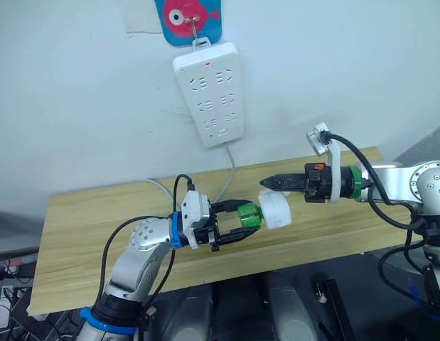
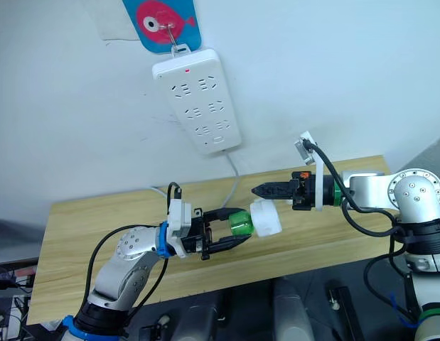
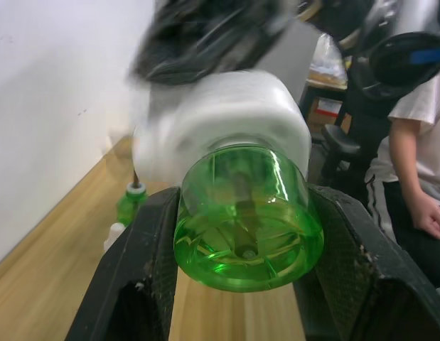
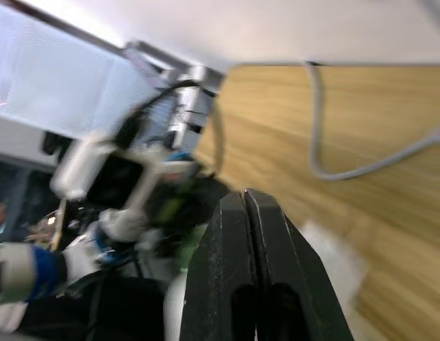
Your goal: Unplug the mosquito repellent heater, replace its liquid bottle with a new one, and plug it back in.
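Held above the wooden table (image 1: 84,213): 1 mosquito repellent heater (image 1: 278,210) with 1 green bottle (image 1: 249,217) screwed in. Left gripper (image 1: 237,226) clamped on that bottle. Right gripper (image 1: 269,183) just over the heater, fingers pressed together, gripping nothing. On the wall above the table, 1 white power strip (image 1: 210,91). On the table, 1 more green bottle (image 3: 129,206).

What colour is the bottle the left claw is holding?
Translucent green; the bottle shows best in the left wrist view.
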Controlling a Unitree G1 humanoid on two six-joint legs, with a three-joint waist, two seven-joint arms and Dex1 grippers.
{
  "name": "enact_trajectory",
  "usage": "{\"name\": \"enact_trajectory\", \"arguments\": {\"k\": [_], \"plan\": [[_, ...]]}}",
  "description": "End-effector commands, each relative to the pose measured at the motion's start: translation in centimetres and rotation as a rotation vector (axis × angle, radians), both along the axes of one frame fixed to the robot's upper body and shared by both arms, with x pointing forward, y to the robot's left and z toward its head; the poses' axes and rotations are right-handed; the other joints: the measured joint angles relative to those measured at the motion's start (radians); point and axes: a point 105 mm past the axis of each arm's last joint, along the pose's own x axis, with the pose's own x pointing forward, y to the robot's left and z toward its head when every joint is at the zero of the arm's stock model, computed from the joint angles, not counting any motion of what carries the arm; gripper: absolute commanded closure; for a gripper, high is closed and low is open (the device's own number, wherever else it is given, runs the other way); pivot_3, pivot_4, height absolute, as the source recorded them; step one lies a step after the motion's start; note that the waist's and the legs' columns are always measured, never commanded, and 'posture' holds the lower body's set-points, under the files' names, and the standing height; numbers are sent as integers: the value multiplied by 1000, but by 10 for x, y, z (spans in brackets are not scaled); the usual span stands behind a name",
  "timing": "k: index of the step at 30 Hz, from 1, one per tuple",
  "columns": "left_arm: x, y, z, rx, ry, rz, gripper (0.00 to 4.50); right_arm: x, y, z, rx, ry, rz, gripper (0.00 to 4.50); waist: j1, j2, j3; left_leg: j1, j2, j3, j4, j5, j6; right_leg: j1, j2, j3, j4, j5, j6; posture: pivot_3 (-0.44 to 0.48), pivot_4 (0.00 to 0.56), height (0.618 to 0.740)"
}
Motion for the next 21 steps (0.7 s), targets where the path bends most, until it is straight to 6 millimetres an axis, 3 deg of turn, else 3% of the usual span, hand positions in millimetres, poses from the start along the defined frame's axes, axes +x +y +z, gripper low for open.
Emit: {"name": "enact_trajectory", "arguments": {"k": [1, 12, 21], "plan": [[-10, -3, 11, -30, -49, -42, 2241, -4, -1, -1, -30, -15, 16, 4461, 0, 0, 0, 0, 0, 0, 0, 0, 0, 0, 0, 0, 0, 0, 0, -85, 344, 740], [2, -2, 17, -57, -61, 10, 2241, -30, -8, -32, -129, 30, 86, 4461, 1, 0, 0, 0, 0, 0, 0, 0, 0, 0, 0, -1, 0, 0, 0, -77, 334, 740], [7, 0, 16, -63, -43, 44, 2241, -57, -4, -35, -75, 84, 182, 4461, 1, 0, 0, 0, 0, 0, 0, 0, 0, 0, 0, 0, 2, 0, 0, -75, 332, 740]]}}
